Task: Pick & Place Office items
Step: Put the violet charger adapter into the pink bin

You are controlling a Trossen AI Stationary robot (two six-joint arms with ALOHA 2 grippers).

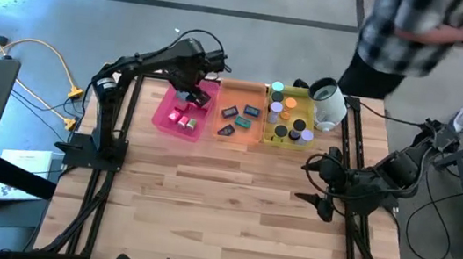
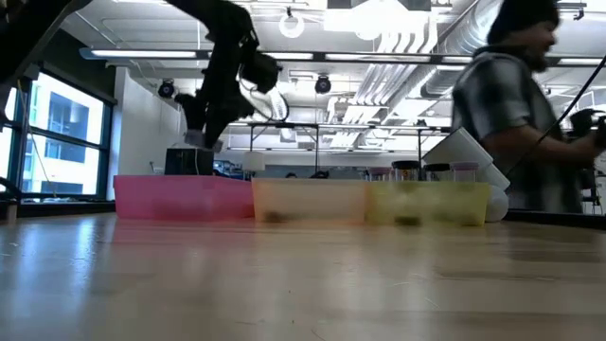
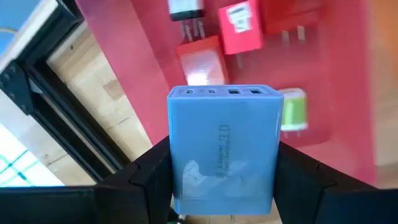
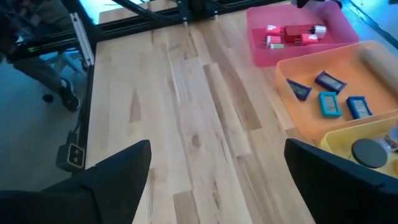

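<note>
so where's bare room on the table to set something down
The wood table in front of the pink tray, orange tray and yellow tray is bare, bordered on the right by the idle right gripper. The trays are crowded, and the left gripper holds a blue charger over the pink one.

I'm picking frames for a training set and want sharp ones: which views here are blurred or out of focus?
Low view: the pink tray, orange tray and yellow tray are soft, and the person behind is smeared. Left wrist view: the blue charger block in the left gripper is sharp, the red blocks beyond it soft. High view: fairly sharp, with floor glare at top left.
</note>
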